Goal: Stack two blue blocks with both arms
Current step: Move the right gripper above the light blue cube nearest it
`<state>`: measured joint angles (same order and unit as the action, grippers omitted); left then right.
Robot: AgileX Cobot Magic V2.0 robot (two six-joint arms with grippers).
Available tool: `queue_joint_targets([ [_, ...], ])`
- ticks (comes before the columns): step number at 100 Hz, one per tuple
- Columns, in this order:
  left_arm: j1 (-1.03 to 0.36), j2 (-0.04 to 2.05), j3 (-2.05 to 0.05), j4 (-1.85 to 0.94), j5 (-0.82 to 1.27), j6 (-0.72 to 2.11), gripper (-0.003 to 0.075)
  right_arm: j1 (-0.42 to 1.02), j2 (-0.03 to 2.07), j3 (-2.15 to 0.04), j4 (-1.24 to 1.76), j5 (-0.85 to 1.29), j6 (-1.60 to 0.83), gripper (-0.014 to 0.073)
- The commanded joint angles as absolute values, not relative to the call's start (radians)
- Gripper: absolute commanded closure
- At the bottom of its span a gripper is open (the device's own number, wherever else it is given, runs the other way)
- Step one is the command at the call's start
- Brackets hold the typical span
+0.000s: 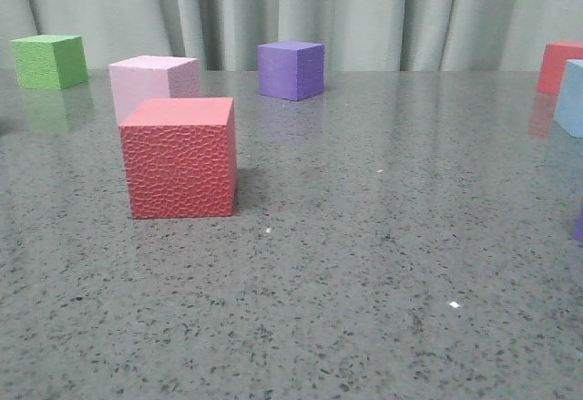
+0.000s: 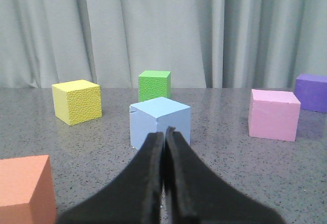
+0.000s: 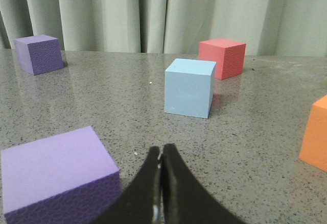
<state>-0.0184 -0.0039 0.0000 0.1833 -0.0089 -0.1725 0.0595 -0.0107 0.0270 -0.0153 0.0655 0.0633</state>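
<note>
One blue block (image 1: 572,97) cropped at frame edge.

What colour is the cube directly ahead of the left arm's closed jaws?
Pale sky blue; the blue block shows best in the left wrist view.

Table (image 1: 364,263): grey speckled stone, glossy, curtain behind.
Front view, 7 cubes: green cube (image 1: 50,61) far left; pink cube (image 1: 153,81) just behind a red cube (image 1: 180,157); purple cube (image 1: 291,69) at the back; second red cube (image 1: 557,66), blue block (image 1: 571,97) and second purple cube at the right edge.
Left wrist view: second blue block (image 2: 160,120), yellow cube (image 2: 76,101), orange cube (image 2: 25,188).
Right wrist view: lilac cube (image 3: 59,170), nearest.
</note>
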Motion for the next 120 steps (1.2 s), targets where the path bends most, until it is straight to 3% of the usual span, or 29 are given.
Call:
queue_joint_targets([
  [1, -0.017, -0.035, 0.043, 0.174, -0.085, -0.175, 0.0739, 0.052, -0.037, 0.01, -0.021, -0.016, 0.057, 0.0715],
  [105, -0.017, -0.035, 0.027, 0.173, -0.084, -0.175, 0.0739, 0.052, -0.037, 0.0, -0.012, -0.077, 0.058, 0.0715],
  [120, -0.017, -0.022, -0.064, 0.172, 0.044, -0.175, 0.0739, 0.052, -0.027, -0.077, 0.041, 0.024, 0.058, 0.0715],
])
